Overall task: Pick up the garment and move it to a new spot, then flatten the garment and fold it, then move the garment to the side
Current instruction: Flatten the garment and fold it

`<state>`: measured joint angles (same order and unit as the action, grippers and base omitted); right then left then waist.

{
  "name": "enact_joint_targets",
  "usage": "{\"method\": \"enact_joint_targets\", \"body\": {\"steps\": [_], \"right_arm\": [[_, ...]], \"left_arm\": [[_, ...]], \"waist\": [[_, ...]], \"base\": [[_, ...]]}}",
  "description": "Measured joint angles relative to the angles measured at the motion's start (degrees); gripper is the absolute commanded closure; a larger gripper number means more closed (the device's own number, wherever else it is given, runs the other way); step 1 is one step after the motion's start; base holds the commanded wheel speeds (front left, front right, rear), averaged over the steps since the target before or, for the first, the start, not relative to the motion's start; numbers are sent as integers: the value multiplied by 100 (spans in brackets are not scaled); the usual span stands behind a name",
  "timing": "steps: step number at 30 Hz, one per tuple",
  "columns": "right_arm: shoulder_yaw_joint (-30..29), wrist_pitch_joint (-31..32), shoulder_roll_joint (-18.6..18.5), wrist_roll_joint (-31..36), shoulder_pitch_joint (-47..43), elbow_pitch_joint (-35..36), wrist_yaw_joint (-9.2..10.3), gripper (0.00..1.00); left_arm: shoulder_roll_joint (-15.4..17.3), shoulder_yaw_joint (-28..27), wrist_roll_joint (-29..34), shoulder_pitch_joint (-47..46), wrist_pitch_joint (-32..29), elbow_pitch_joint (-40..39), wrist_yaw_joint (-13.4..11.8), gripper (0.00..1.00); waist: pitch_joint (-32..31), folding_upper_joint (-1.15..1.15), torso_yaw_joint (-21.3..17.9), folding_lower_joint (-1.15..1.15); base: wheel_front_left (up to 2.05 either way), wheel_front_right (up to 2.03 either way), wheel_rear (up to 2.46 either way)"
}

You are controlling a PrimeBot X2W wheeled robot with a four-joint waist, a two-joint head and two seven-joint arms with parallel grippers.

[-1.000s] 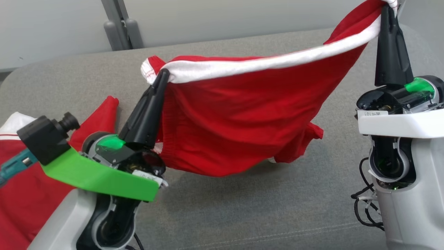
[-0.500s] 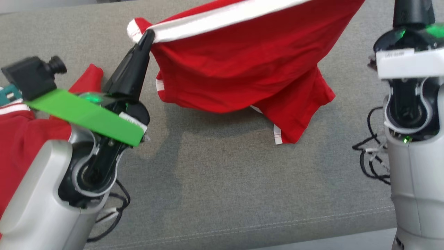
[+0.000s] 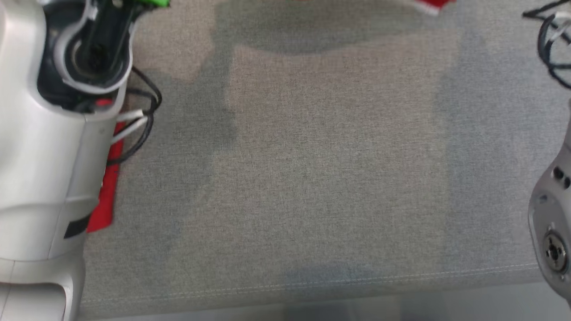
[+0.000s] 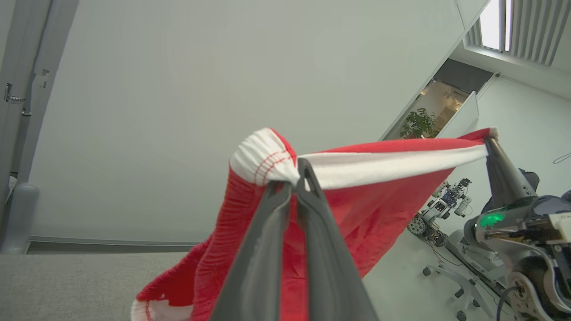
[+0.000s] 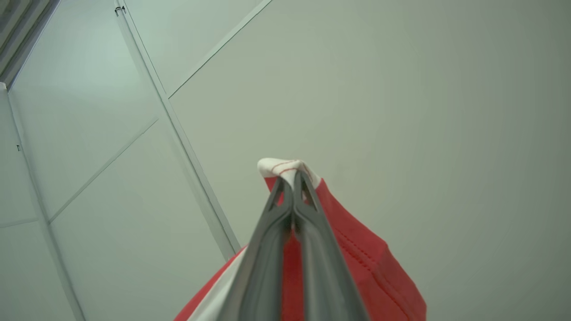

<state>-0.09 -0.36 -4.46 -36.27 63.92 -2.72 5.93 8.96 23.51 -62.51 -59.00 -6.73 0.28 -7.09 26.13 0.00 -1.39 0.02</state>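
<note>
The left hand [image 4: 292,178] and, at its 3 o'clock, the right hand [image 4: 488,141] each pinch the garment [image 4: 370,205] by its white edge. Stretched between them, it should clear the bench [image 3: 312,178] for carrying.

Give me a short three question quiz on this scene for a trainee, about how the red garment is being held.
1. True or false: the left hand is open and holds nothing.
2. Which part of the red garment is pinched? A) a leg hem B) the white band C) a pocket
3. How many hands grip the garment?
Key: 1 false, it is shut on the band. 2 B. 3 two: the right hand is shut on the band's other end.
</note>
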Motion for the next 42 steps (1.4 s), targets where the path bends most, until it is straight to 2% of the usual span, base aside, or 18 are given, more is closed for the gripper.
{"method": "enact_joint_targets", "body": {"steps": [5,9,12,15,21,29,35,42], "right_arm": [[-114,25,-68,7,686,-23,-1,100],[-175,12,-187,-172,598,2,-80,100],[-366,-144,-186,-433,-12,55,-277,100],[-582,-215,-140,-668,-946,99,-379,100],[-768,-491,60,-911,-2551,179,-708,100],[-1002,-717,285,-1173,-3971,391,-837,100],[-1003,-727,345,-1268,-4826,460,-891,100],[-1228,-827,436,-1274,-5926,499,-878,100]], "left_arm": [[-218,-86,80,-633,30,170,2,100],[-256,34,92,-667,69,170,1,100],[-271,185,141,-371,221,171,76,100],[-287,417,182,371,323,185,171,100],[-214,692,339,1740,800,233,534,100],[-522,683,-82,2932,1262,212,637,100],[-573,702,-88,3461,1503,216,758,100],[-591,1000,44,4078,1593,266,761,100]], "waist": [[388,0,91,0],[695,0,128,0],[899,0,136,0],[1040,0,138,0],[975,0,127,-1],[471,0,94,-2],[36,0,93,-2],[-487,0,168,-2]], "base": [[0,0,0],[0,0,0],[0,0,0],[0,0,0],[0,0,0],[0,0,0],[0,0,0],[0,0,0]]}}
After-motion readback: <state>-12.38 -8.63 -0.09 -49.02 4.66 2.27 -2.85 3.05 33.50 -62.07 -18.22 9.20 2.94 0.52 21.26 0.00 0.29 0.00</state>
